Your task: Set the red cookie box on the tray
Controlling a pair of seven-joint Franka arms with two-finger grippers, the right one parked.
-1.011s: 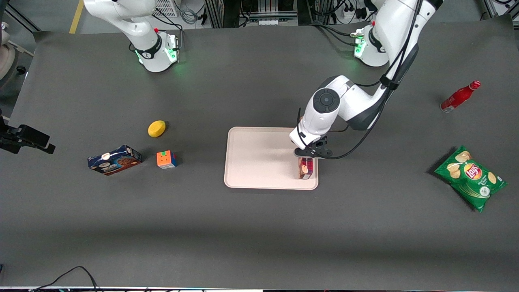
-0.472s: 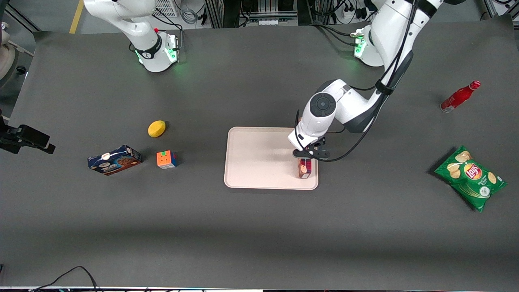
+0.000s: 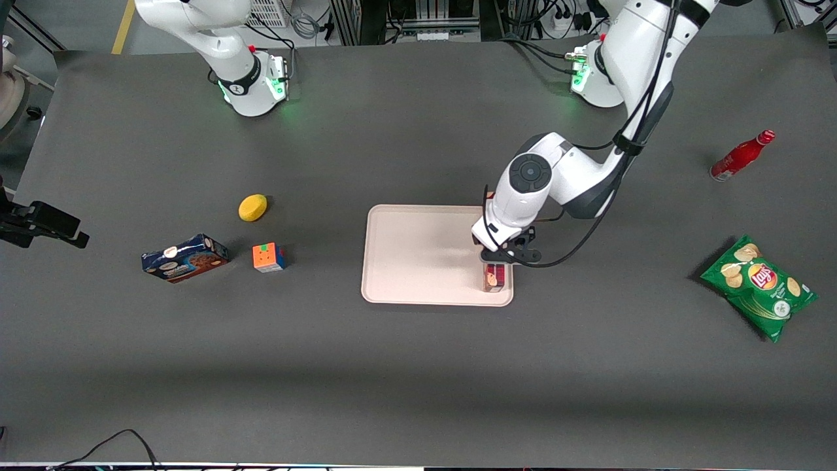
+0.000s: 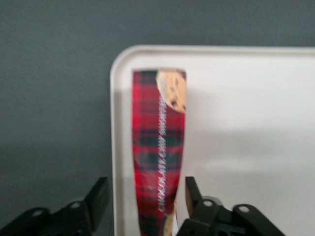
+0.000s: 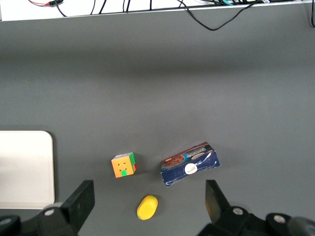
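The end effector (image 4: 142, 206) stands apart around the red cookie box (image 4: 160, 147), which lies just beside the tray (image 4: 246, 98) rim; lifting carelessly could tip it out.

The red cookie box (image 4: 160, 147) looks like printed card with a slight sheen over its tartan pattern. The tray (image 3: 418, 255) is smooth matt plastic. The gripper (image 4: 142, 209), around the box's near end, has matt black plastic fingers (image 4: 98, 196). The table (image 3: 418, 366) wears a dull grey, cloth-like cover.
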